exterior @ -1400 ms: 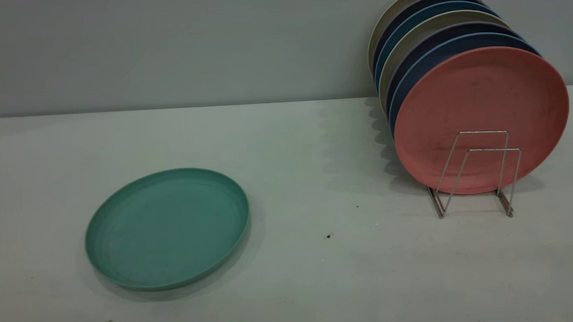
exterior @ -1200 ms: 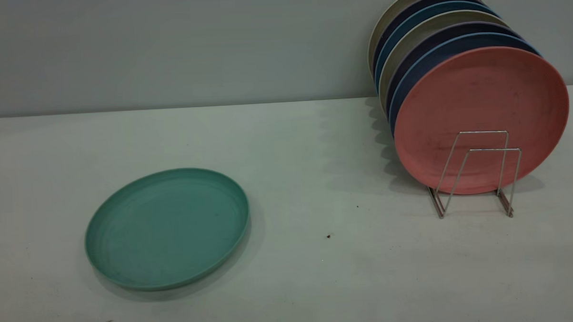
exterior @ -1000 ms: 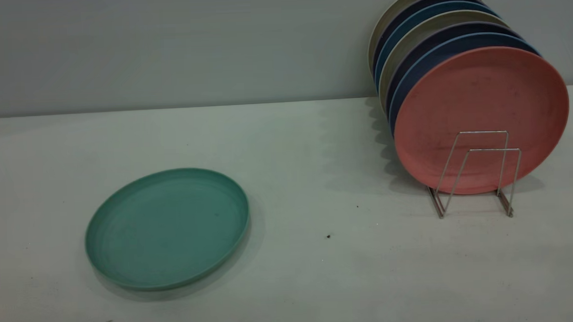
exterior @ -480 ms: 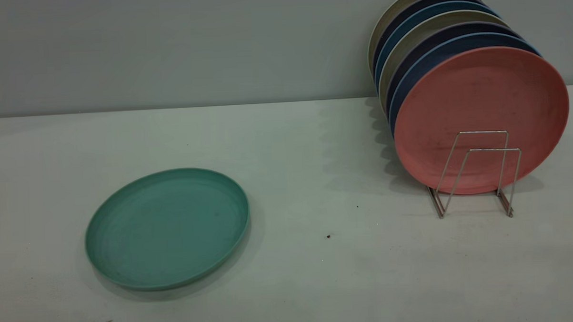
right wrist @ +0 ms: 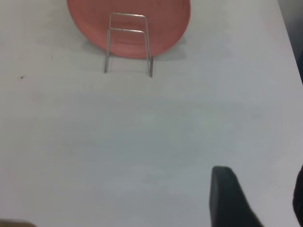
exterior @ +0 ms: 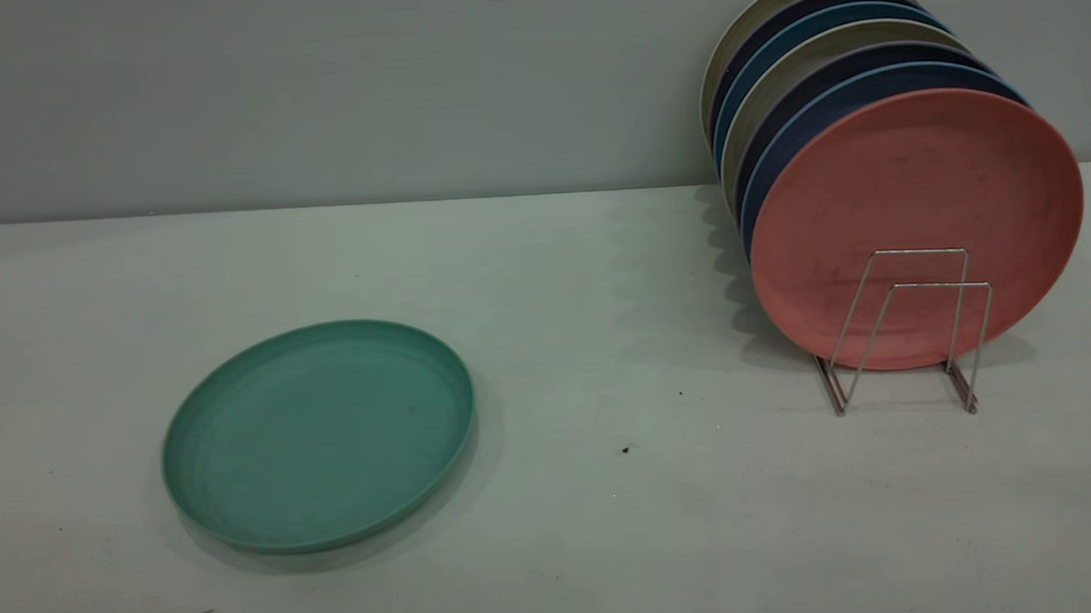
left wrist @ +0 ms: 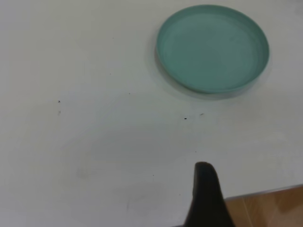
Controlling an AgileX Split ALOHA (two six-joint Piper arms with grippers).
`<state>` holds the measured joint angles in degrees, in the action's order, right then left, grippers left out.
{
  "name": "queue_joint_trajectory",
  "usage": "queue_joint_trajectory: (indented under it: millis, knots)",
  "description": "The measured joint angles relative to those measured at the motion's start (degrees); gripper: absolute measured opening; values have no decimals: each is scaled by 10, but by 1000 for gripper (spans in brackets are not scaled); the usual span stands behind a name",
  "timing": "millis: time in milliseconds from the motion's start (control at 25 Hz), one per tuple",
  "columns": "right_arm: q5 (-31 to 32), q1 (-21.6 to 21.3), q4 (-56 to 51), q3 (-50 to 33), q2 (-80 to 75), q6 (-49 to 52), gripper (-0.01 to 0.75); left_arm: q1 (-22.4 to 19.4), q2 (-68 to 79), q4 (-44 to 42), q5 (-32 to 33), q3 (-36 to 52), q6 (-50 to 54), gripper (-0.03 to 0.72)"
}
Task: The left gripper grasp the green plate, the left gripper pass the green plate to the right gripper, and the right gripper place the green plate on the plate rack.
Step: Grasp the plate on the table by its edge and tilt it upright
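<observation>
The green plate lies flat on the white table at the front left; the left wrist view shows the same green plate well ahead of the arm. One black finger of my left gripper shows over the table's near edge, with nothing beside it and nothing held. The plate rack stands at the right, its two front wire loops free. My right gripper hangs open and empty over bare table, far short of the plate rack. Neither gripper shows in the exterior view.
Several plates stand upright in the rack, blue and beige ones behind a salmon-pink plate at the front. A grey wall runs behind the table. The table's edge and wooden floor show near my left gripper.
</observation>
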<state>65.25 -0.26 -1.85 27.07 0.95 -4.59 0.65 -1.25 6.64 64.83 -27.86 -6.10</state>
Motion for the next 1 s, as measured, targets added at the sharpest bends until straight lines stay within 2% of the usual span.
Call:
queue_joint_trajectory:
  millis: [440, 640, 840, 1000]
  knots:
    - [-8, 0, 0, 5, 0, -6, 351, 0, 0, 0, -4, -1, 0, 539]
    - [-78, 0, -10, 13, -72, -41, 389, 0, 46, 2, -60, -12, 23, 539]
    - [-150, 0, -57, 13, -204, -93, 481, 0, 204, 3, -128, -12, 39, 539]
    - [-200, 0, -124, 13, -280, -148, 493, 0, 355, 47, -210, -12, 19, 539]
